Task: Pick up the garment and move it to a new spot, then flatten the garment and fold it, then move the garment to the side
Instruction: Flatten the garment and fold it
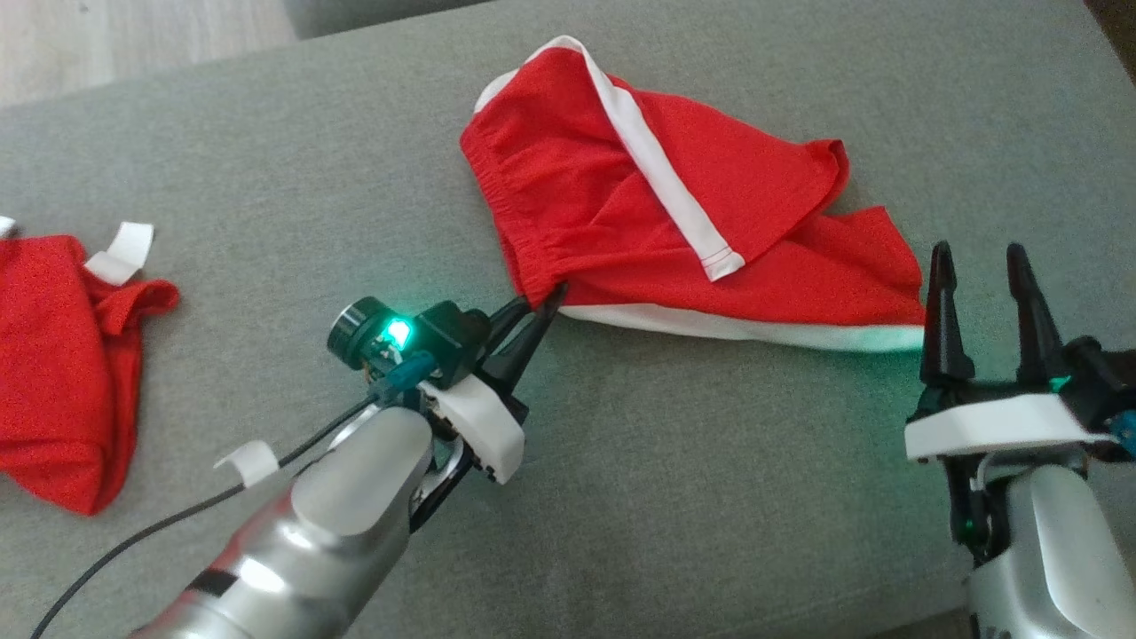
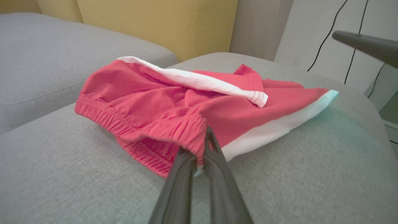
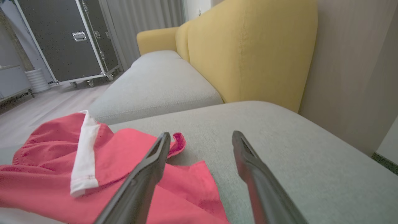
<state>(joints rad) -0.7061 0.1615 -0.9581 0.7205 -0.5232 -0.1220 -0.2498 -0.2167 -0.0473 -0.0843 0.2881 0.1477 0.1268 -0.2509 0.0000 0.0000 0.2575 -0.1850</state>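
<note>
Head view showed the left end effector (image 1: 543,302) pinching the waistband (image 1: 501,213) of white-striped red fabric shorts (image 1: 639,204) on a grey sofa cushion (image 1: 710,497); the right end effector (image 1: 976,262) stood spread.

I'm working in what looks like a living room: a sofa (image 3: 289,146) with grey seat cushions (image 3: 161,81) and yellow backrests (image 3: 248,53), wood floor (image 3: 46,105), long curtains (image 3: 146,18), plus a black wheeled flight case (image 3: 62,40).

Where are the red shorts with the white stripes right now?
In the head view, the red shorts lie crumpled on the grey cushion, centre-top, their waistband corner pinched by the left gripper, the open right gripper just off their right edge.
</note>
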